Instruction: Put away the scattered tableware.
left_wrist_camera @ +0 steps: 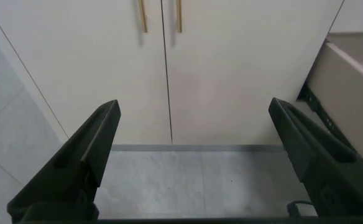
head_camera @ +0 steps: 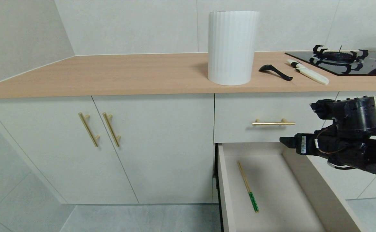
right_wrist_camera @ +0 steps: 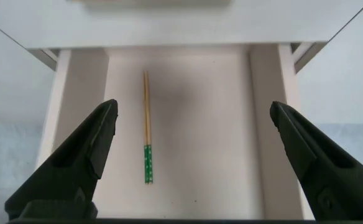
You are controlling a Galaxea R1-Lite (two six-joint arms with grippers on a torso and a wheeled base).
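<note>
Chopsticks (one pair, pale wood with green patterned ends) lie flat on the floor of the open drawer. The two sticks are side by side and touching. They sit nearer the drawer's left wall than its right, with the green ends toward the pulled-out front. This drawer is the lower of two under the right part of the desk. The closed drawer above it carries a gold bar handle.

Right end effector: positioned above the open drawer, by its right wall as seen in the head view. Its fingers are spread wide and hold nothing. The chopsticks lie below and between them in the right wrist view, not touching either.

Left end effector: fingers likewise spread wide, nothing held. It faces the lower part of the cabinet doors and the grey floor, well apart from the tableware.

Items on the desk:
- A black spoon and a white knife lie just beside each other (not touching).
- Both lie between the white ribbed container, which stands upright, and the gas hob.
- The knife lies just beside the hob's front corner.
</note>
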